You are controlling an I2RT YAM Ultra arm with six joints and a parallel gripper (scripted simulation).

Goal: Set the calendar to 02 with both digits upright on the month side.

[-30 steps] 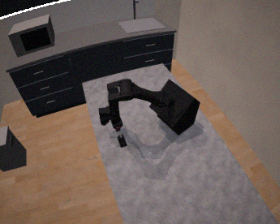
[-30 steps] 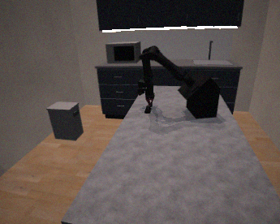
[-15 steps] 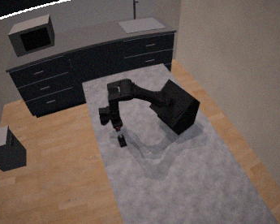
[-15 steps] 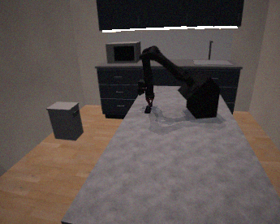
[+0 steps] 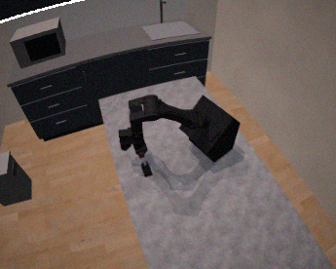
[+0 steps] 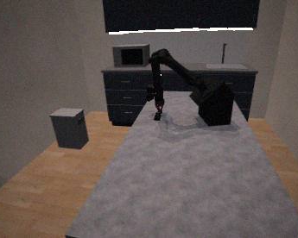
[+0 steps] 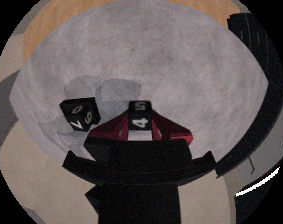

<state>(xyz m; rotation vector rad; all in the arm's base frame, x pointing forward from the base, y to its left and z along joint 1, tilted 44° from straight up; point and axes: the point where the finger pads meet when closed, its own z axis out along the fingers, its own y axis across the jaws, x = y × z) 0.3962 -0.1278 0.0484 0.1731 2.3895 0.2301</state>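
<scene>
My gripper [image 7: 140,113] has red fingers and is shut on a dark calendar cube [image 7: 140,116] with a white digit on its upper face. It holds the cube down at the surface of the grey table. A second dark cube [image 7: 79,113] with white marks stands on the table just to the left of it, apart from the fingers. In the top view the gripper [image 5: 141,154] hangs over that cube [image 5: 146,169]; in the exterior view the gripper [image 6: 159,106] is above the cube [image 6: 157,115]. I cannot make out the tray clearly; only faint pale shapes lie behind the cubes.
The arm's dark base housing [image 5: 214,128] stands on the table to the right. A dark drawer cabinet [image 5: 110,78] with a microwave [image 5: 38,43] is behind the table. A grey bin [image 5: 7,179] stands on the floor to the left.
</scene>
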